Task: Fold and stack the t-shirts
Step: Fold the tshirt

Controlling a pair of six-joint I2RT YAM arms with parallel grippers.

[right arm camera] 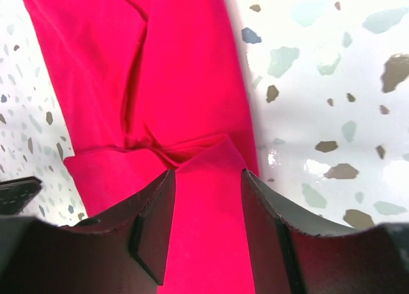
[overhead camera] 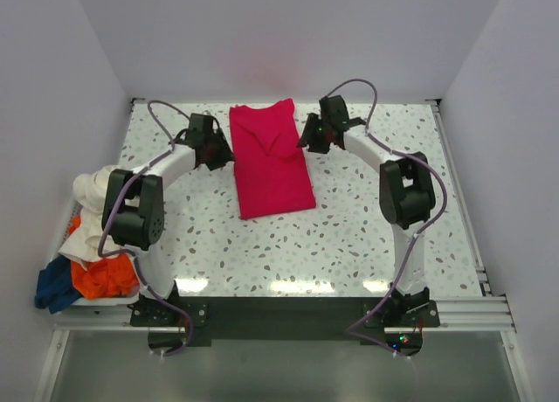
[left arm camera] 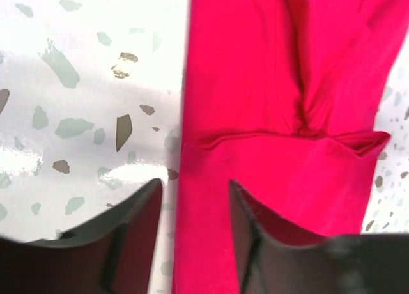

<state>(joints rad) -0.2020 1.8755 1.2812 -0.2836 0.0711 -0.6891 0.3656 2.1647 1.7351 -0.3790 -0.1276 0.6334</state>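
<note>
The crimson red t-shirt (overhead camera: 269,162) lies flat at the middle back of the table, folded into a long strip with both sleeves turned in. My left gripper (overhead camera: 227,155) is open at its left edge; in the left wrist view the gripper (left arm camera: 195,188) straddles that edge of the red shirt (left arm camera: 275,83). My right gripper (overhead camera: 307,140) is open at the shirt's right edge; in the right wrist view the gripper (right arm camera: 208,176) stands over the red cloth (right arm camera: 179,70). The cream white shirt (overhead camera: 92,192), orange shirt (overhead camera: 105,275) and dark blue shirt (overhead camera: 54,284) lie heaped at the left edge.
The speckled white table (overhead camera: 349,236) is walled in by white panels at the back and both sides. The heap of shirts hangs over the table's left edge beside the left arm's base. A black rail (overhead camera: 288,310) runs along the near edge.
</note>
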